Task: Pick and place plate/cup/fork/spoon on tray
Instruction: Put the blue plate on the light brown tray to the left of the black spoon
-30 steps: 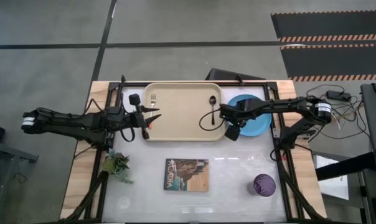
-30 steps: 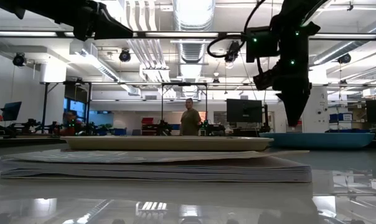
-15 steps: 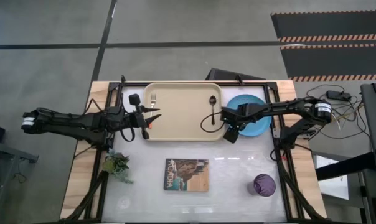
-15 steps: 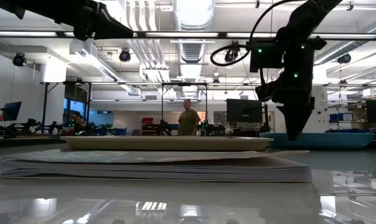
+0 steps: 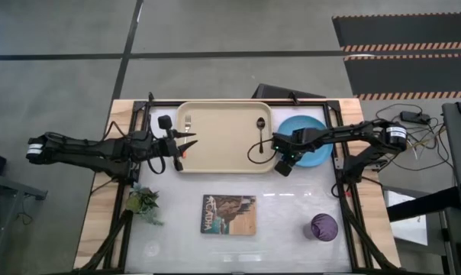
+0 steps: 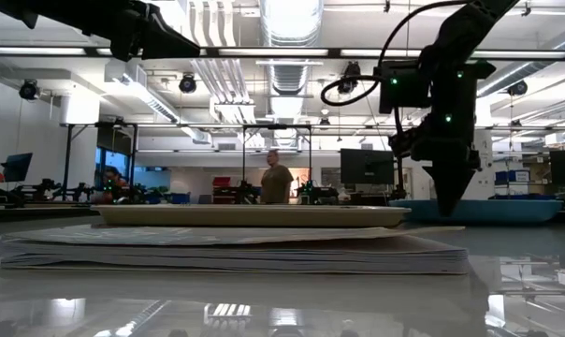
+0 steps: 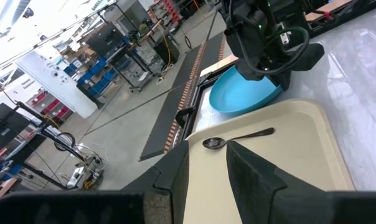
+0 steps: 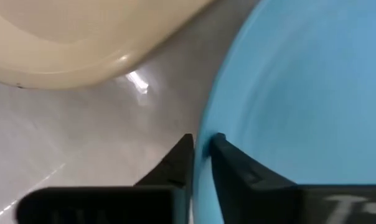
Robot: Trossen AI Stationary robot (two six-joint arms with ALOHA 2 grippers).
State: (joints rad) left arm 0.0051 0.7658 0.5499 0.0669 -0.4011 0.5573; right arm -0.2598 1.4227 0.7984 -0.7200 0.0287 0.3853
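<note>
The light-blue plate (image 5: 308,143) lies flat on the table just right of the beige tray (image 5: 223,141). My right gripper (image 5: 279,153) stands over the plate's left edge, shut on its rim. The dark spoon (image 5: 258,137) lies in the tray's right part. A silver fork end (image 5: 188,120) shows on the tray's far left, and an orange tip (image 5: 178,162) shows by the near left corner. My left gripper (image 5: 194,138) hovers open above the tray's left side, with nothing between its fingers. The purple cup (image 5: 323,227) stands at the near right. My right gripper pinches the plate's rim (image 8: 202,146) at the edge nearest the tray. One finger (image 8: 230,163) is on the plate's inner side and the other (image 8: 175,163) on its outer side. The fingers come from above and point down. The plate still lies on the table.
A picture-covered book (image 5: 230,214) lies at the near middle. A small green plant (image 5: 144,202) sits at the near left. People stand in the room far behind the table. Only a narrow strip of table separates the tray's corner (image 8: 82,43) from the plate.
My right gripper has come down onto the plate's left edge. The plate, tray and spoon have stayed in place.
</note>
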